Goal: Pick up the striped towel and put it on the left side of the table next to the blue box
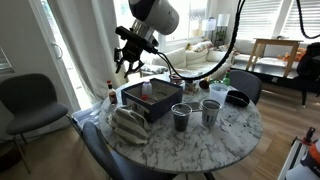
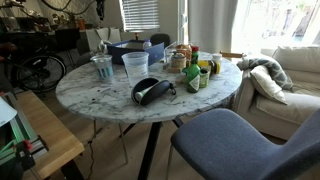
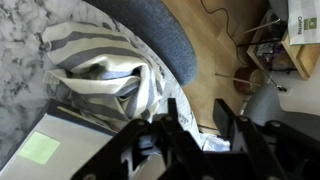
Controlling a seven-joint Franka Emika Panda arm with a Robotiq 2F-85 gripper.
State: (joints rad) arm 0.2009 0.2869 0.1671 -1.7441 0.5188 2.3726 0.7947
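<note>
The striped towel point(image 1: 128, 124) lies crumpled on the marble table point(image 1: 200, 145) near its edge, touching the blue box point(image 1: 150, 100). In the wrist view the towel point(image 3: 100, 75) lies bunched above the box's corner point(image 3: 40, 145). My gripper point(image 1: 125, 62) hangs well above the box and towel. Its fingers point(image 3: 200, 120) are open and empty, with floor and the table edge between them. In an exterior view the blue box point(image 2: 130, 48) stands at the far side of the table point(image 2: 100, 100). The towel is out of sight there.
Two clear plastic cups point(image 1: 181, 117) point(image 1: 211, 112) stand beside the box. A black object point(image 2: 150, 90) and several bottles point(image 2: 195, 70) sit on the table. Grey chairs point(image 1: 30, 100) point(image 3: 160, 40) ring the table; one is close by the towel.
</note>
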